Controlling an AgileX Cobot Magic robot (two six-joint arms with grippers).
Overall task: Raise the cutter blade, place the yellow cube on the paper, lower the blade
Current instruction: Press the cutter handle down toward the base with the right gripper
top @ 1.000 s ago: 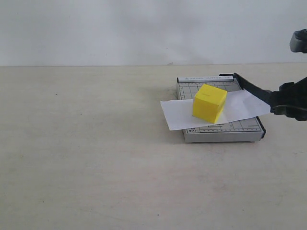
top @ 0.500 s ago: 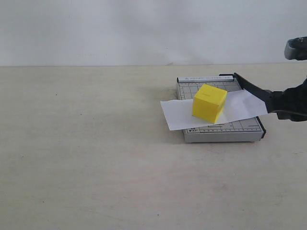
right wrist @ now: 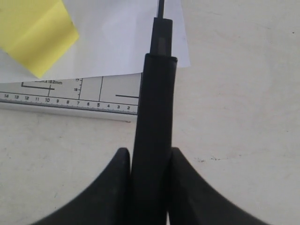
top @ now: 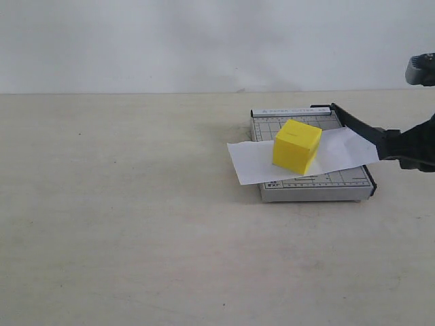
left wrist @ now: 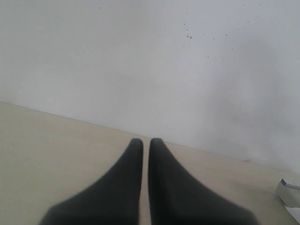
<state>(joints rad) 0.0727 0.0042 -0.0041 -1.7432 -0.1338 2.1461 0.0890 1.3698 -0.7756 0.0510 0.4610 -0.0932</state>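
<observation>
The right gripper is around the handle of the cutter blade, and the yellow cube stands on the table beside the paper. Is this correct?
Not quite. The yellow cube stands on the paper, which lies across the trimmer board, not on the table beside it; the exterior view shows this. The right gripper is indeed around the handle of the cutter blade.

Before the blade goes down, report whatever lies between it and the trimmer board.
Only the paper crosses under the raised cutter blade, overhanging the trimmer board's edge there. The yellow cube sits on the paper, clear of the blade's line.
</observation>
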